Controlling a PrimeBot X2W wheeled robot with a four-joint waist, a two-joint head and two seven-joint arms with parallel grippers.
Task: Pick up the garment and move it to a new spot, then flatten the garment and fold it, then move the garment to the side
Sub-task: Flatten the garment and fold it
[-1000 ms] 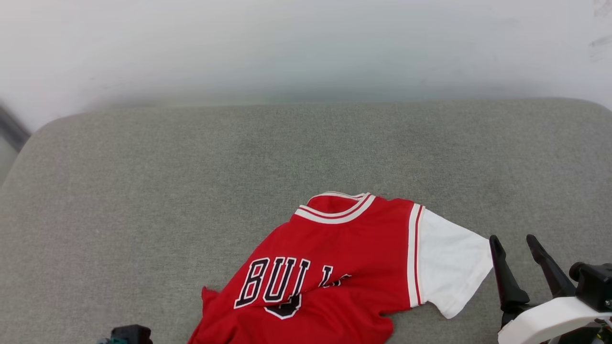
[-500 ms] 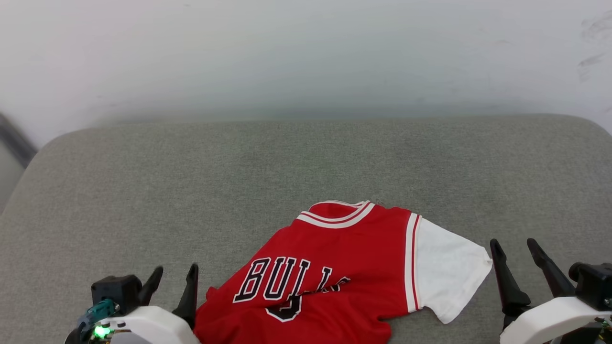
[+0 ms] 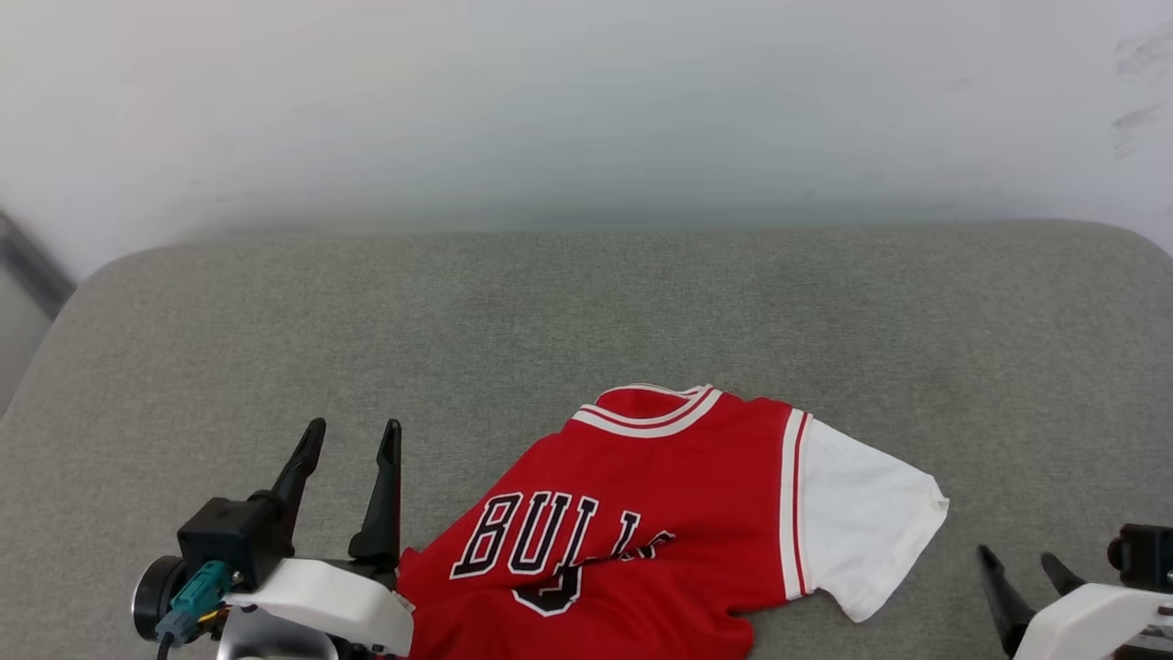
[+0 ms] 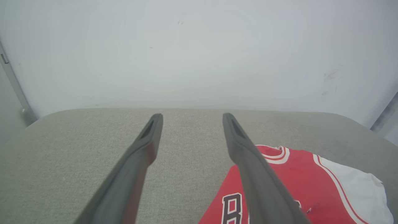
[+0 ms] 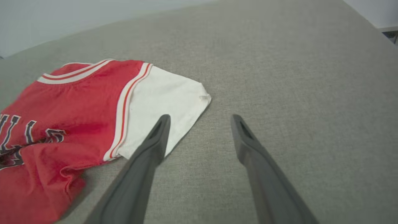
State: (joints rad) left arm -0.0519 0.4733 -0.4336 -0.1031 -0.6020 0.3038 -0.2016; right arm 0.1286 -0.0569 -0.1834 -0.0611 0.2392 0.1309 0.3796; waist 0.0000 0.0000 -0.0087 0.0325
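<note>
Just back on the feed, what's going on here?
The red jersey lies rumpled on the grey cushion, its white sleeve spread flat, its lower part bunched. Neither claw holds it: the left claw stands open beside its left edge, the right claw open, apart from the sleeve. Flattening and folding are not yet done.

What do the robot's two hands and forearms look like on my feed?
Left hand and right hand match: two long, tapering dark fingers on a black block, backed by a smooth white forearm shell. A teal plug with a dark cable sits on the left one.
</note>
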